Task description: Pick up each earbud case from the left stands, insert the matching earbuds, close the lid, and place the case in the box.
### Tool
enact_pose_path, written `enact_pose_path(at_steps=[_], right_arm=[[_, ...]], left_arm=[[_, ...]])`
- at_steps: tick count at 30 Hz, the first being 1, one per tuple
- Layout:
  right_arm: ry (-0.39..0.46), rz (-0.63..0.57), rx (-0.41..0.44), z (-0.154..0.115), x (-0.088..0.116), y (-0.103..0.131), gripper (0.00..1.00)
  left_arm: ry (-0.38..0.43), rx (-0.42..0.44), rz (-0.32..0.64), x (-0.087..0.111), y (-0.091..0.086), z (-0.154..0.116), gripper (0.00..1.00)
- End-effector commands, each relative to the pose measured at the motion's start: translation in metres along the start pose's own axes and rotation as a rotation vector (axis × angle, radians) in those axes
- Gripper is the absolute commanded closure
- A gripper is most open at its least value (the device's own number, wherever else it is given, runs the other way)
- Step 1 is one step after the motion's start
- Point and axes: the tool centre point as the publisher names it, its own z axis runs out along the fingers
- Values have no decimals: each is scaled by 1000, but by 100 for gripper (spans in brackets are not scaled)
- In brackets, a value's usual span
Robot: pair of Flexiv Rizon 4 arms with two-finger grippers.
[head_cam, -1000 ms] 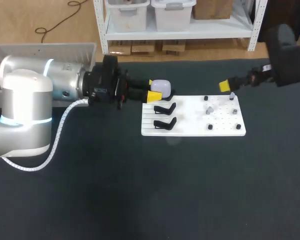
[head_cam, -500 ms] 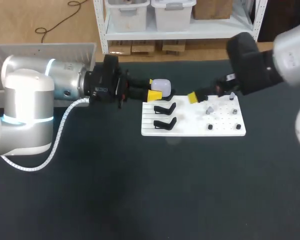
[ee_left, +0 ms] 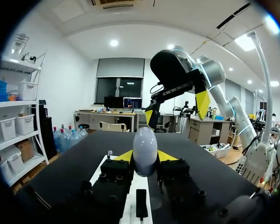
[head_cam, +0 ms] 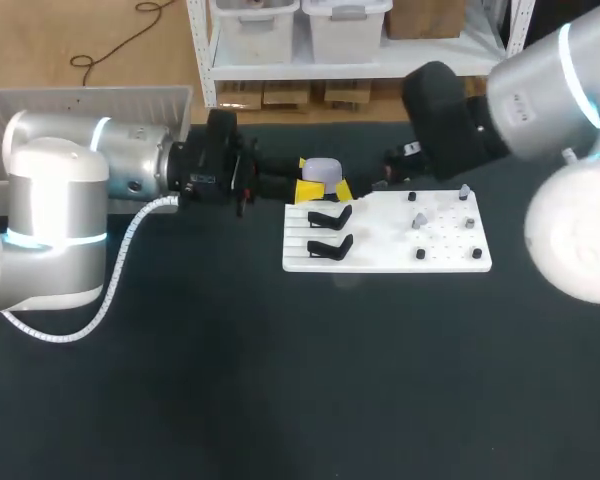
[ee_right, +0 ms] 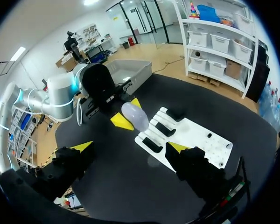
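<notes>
My left gripper [head_cam: 310,182] is shut on a pale lavender earbud case [head_cam: 323,169], held just above the far left corner of the white board [head_cam: 380,260]. In the left wrist view the case [ee_left: 144,149] stands egg-like between the yellow fingertips [ee_left: 125,156]. My right gripper [head_cam: 358,188] hangs open just to the right of the case, apart from it. In the right wrist view that gripper [ee_right: 129,147] gapes wide, with the case [ee_right: 134,116] ahead of it. Three black stands [head_cam: 328,230] sit bare on the board's left. Small earbuds [head_cam: 420,218] rest on pegs at its right.
A grey box [head_cam: 90,100] lies at the table's far left, behind my left arm. The board [ee_right: 191,135] sits mid-table on a dark mat [head_cam: 280,380], which stretches out in front of it.
My right arm has swung in from the far right across the board, and its open gripper now sits beside the case. The left arm and the case have stayed put.
</notes>
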Motion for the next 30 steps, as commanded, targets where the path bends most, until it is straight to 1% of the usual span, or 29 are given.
enact_pose_path(at_steps=[1,12,30], right_arm=[[17,4,5,16,-10,-3,0],[37,34,30,31,-18,-16,0],[72,61,45,42,-16,-28,0]], left_arm=[[-1,1,1,1,1,0,100],[-1,1,1,1,1,0,100],[-1,1,1,1,1,0,100]])
